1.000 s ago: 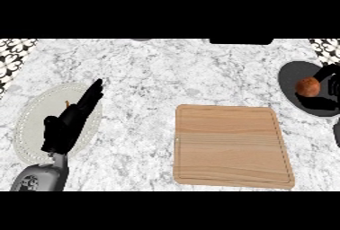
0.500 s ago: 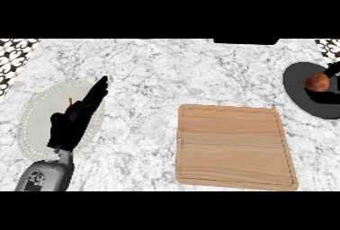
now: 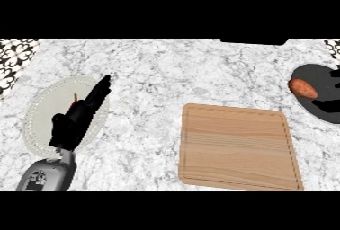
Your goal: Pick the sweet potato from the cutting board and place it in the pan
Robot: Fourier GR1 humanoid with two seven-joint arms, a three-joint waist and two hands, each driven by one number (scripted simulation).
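Note:
The orange-brown sweet potato point(image 3: 303, 88) lies in the dark pan point(image 3: 316, 76) at the right edge of the head view. Only black fingertips of my right hand point(image 3: 327, 106) show, just right of and below the potato, spread and apart from it. The wooden cutting board point(image 3: 235, 146) sits at centre right with nothing on it. My left hand point(image 3: 75, 122) rests open at the left, fingers straight and pointing up over a white plate.
A round white plate point(image 3: 41, 112) with a small thin brown item on it lies under the left hand. A dark object point(image 3: 253, 41) shows at the counter's back edge. Patterned tiles point(image 3: 13, 56) border the marble counter at far left.
The right hand has pulled back from the sweet potato toward the right edge, leaving it uncovered in the pan. The left hand has stayed in place.

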